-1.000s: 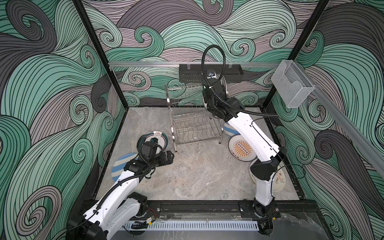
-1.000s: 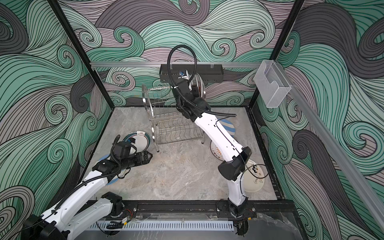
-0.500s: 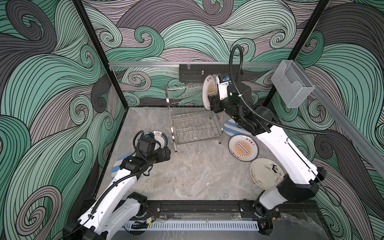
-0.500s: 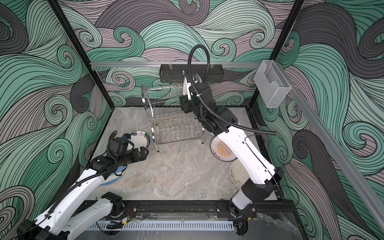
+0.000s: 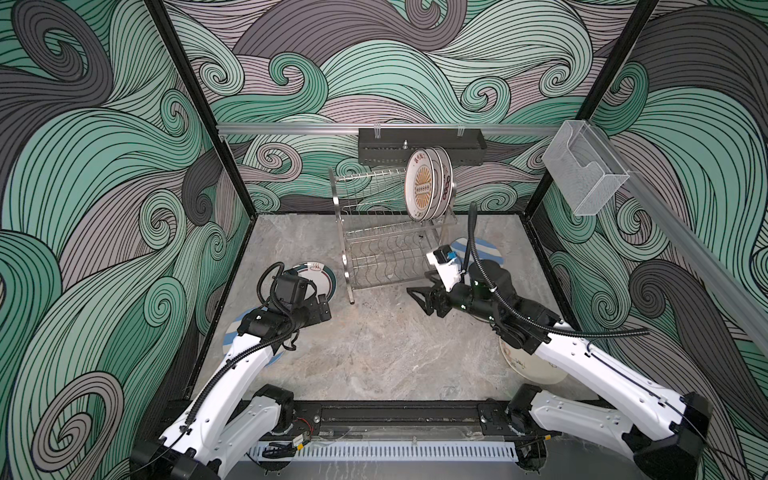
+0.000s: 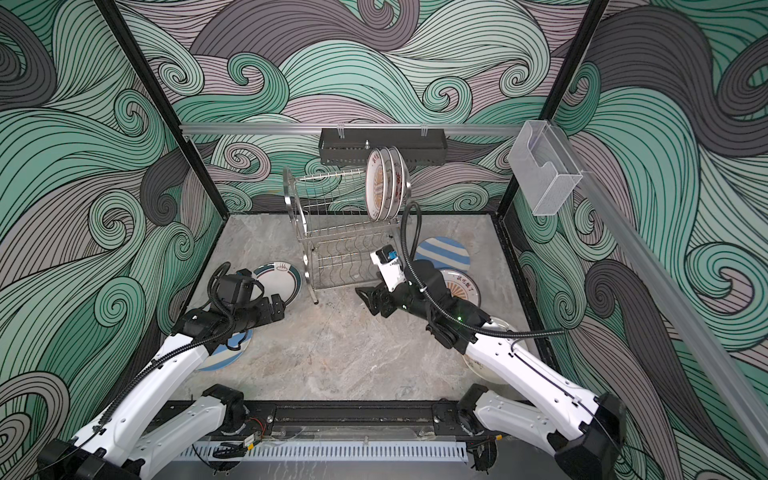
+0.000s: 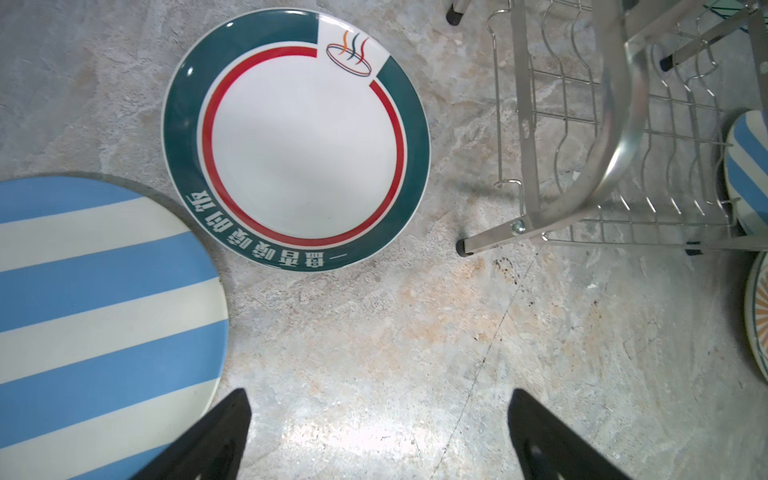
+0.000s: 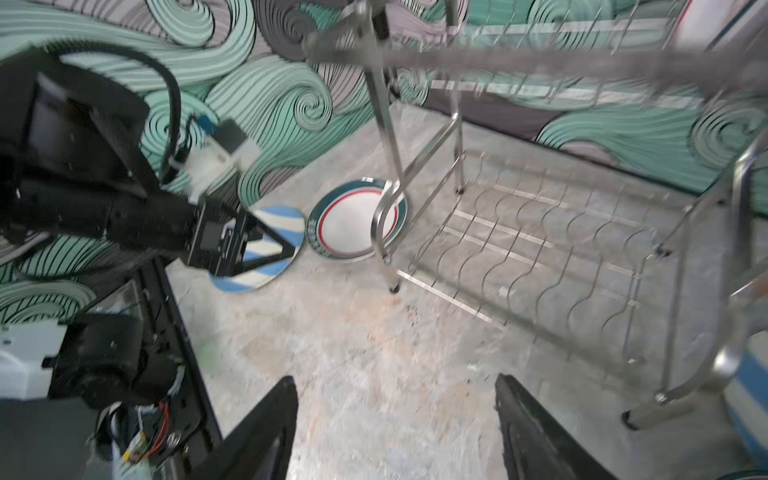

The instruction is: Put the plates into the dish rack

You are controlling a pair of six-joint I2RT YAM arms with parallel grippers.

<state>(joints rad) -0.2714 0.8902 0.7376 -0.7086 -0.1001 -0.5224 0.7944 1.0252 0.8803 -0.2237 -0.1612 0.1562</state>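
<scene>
The steel dish rack (image 5: 390, 232) (image 6: 345, 232) stands at the back with three plates (image 5: 428, 185) (image 6: 384, 185) upright at the right end of its top tier. On the floor lie a green-rimmed plate (image 5: 322, 278) (image 7: 295, 139), a blue-striped plate (image 6: 226, 353) (image 7: 95, 291) under the left arm, another striped plate (image 6: 442, 251), a sunburst plate (image 6: 463, 286) and a white plate (image 5: 536, 365) under the right arm. My left gripper (image 5: 322, 307) (image 7: 378, 392) hovers open and empty beside the green-rimmed plate. My right gripper (image 5: 417, 301) (image 8: 395, 378) is open and empty, well above the floor in front of the rack.
A black perforated tray (image 5: 419, 145) hangs on the back rail just behind the racked plates. A silvery mesh box (image 5: 584, 172) hangs on the right rail. Patterned walls close three sides, and a black frame bar (image 5: 390, 411) runs along the front.
My right arm let go of the sunburst plate in the rack's top tier, opened, and swung back down to well above the floor in front of the rack. The left arm shifted slightly.
</scene>
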